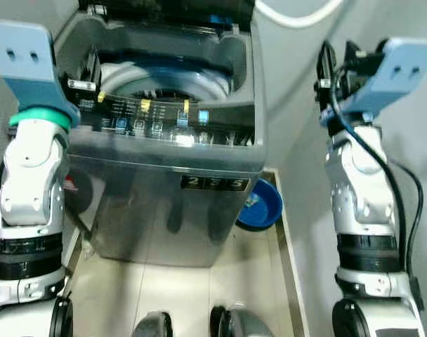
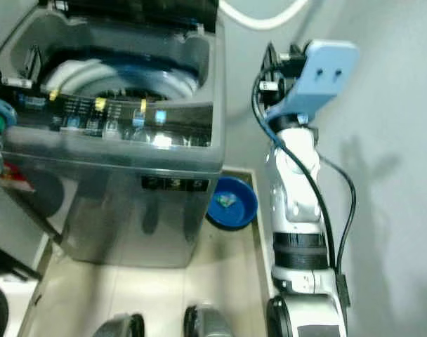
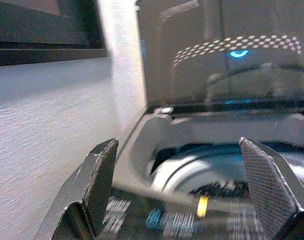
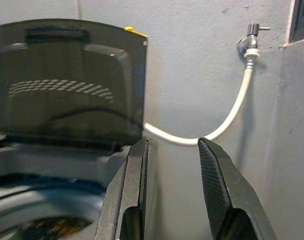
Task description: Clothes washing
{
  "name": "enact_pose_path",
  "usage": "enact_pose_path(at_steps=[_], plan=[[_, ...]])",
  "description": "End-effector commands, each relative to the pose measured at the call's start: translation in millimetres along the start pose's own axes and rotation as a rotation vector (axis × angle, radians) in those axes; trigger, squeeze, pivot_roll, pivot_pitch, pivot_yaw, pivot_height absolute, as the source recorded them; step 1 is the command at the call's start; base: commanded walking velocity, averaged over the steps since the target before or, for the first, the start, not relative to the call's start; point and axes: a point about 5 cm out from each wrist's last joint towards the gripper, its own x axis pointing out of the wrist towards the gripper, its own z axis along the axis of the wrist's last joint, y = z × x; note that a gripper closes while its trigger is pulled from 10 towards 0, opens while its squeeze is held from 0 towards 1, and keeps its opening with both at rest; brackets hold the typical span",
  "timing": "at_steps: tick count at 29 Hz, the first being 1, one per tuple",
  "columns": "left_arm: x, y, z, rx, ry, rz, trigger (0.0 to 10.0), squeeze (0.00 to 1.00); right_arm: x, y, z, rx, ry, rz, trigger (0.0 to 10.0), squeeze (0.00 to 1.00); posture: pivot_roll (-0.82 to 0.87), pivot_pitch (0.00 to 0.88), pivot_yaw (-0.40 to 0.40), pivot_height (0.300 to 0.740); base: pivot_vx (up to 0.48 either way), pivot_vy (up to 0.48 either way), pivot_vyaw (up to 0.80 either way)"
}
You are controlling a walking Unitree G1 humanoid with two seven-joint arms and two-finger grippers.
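Laundry work looks to be at an early or middle stage: one top-loading washing machine point(image 1: 168, 161) stands at twelve o'clock with its lid point(image 4: 67, 85) raised upright, its control panel point(image 1: 157, 123) lit, and a display on its front reading 235. Dark cloth seems to lie in the drum point(image 1: 161, 88), though I cannot tell how much. By my judgement loading may be done; closing the lid and starting the cycle are left.

Two arms are raised, one on each side of the machine. The left gripper point(image 3: 179, 185) hovers at ten o'clock over the machine's left rim, its fingers spread wide and holding nothing. The right gripper point(image 4: 172, 185) is up at two o'clock beside the machine's right edge, fingers parted by a narrow gap, also empty.

One blue basin point(image 1: 259, 203) sits on the floor at the machine's right foot, and one white hose point(image 4: 212, 125) runs from one wall tap point(image 4: 249, 42).
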Motion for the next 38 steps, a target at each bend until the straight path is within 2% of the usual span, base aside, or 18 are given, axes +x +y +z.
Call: enact_pose_path(at_steps=[1,9,17,25,32,38], plan=[[-0.7,-0.4,-1,0.002,-0.001,-0.001,10.0,0.0,-2.2,-2.2,-2,-0.016,0.014,0.0,10.0,0.0,0.05,0.094,-0.033,0.74,0.0,0.0,0.0],[-0.8,-3.6,-1,-0.01,0.003,-0.01,10.0,0.0,-2.7,2.3,-4,-0.032,0.029,0.048,10.0,0.0,0.05,0.086,-0.035,0.74,0.0,0.0,0.6],[-3.1,-16.7,-4,-0.02,0.01,-0.051,10.0,0.0,-6.1,4.7,-9,-0.029,0.052,0.094,10.0,0.0,0.04,0.077,-0.035,0.74,0.0,0.0,0.8],[-13.0,-34.1,-6,-0.024,0.03,-0.121,10.0,0.0,-11.9,1.5,-17,-0.02,0.085,0.088,10.0,0.0,0.05,0.064,-0.031,0.74,0.0,0.0,0.8],[-13.0,-34.1,-6,-0.024,0.03,-0.121,10.0,0.0,-11.9,1.5,-17,-0.02,0.085,0.088,10.0,0.0,0.05,0.064,-0.031,0.74,0.0,0.0,0.79],[-15.8,-46.1,4,-0.054,0.006,-0.172,10.0,0.0,-10.9,3.0,-19,-0.005,0.085,0.084,10.0,0.0,0.06,0.054,-0.027,0.74,0.0,0.0,0.79]])
